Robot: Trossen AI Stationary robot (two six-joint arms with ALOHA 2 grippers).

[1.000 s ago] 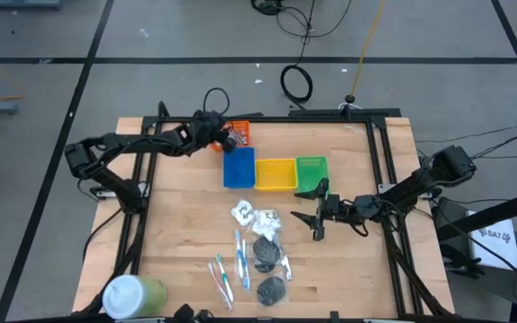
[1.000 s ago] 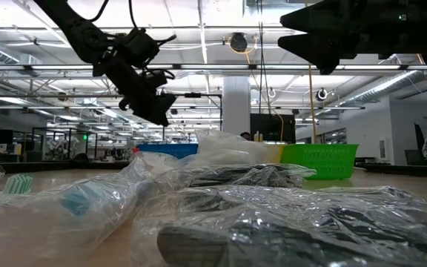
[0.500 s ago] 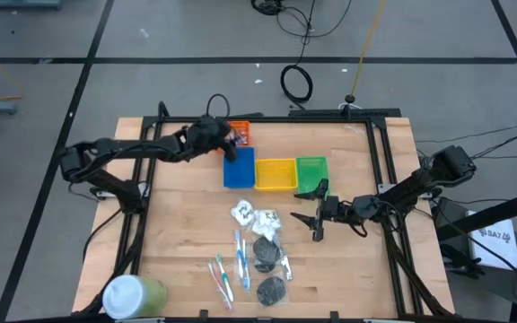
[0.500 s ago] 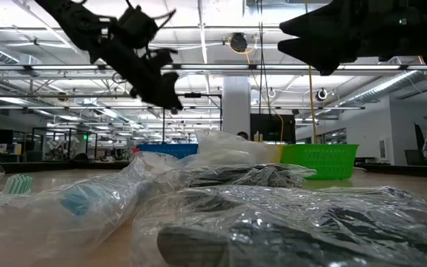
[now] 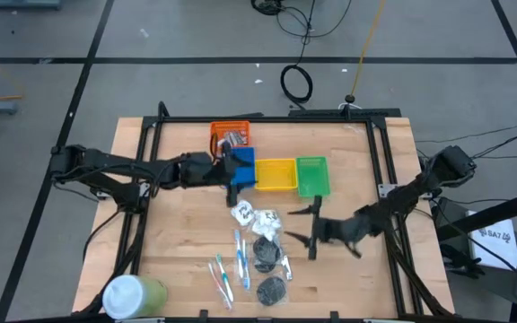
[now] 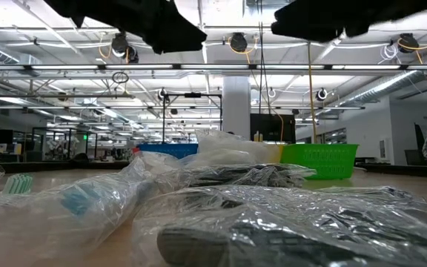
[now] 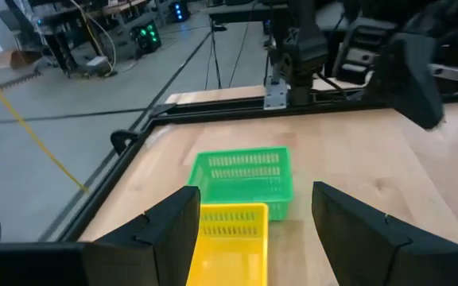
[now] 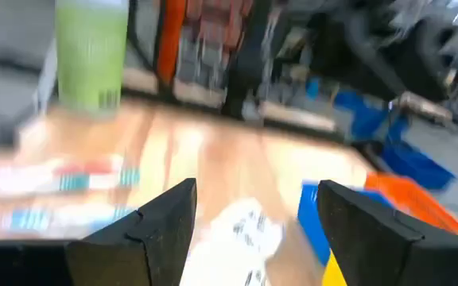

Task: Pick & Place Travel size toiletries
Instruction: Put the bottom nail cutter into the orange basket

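While both jaws stand spread and empty | left gripper (image 5: 234, 182) over blue tray (image 5: 243, 160) | right gripper (image 5: 311, 230) at toiletries' (image 5: 258, 244) 3 o'clock

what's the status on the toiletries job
Left gripper open, empty, by blue tray. Right gripper open, empty, beside the toiletries. Nothing blocking.

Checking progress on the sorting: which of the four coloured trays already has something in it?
The orange tray, at the left end and set farther back than the others. Silvery items lie inside it; the blue, yellow and green trays look empty.
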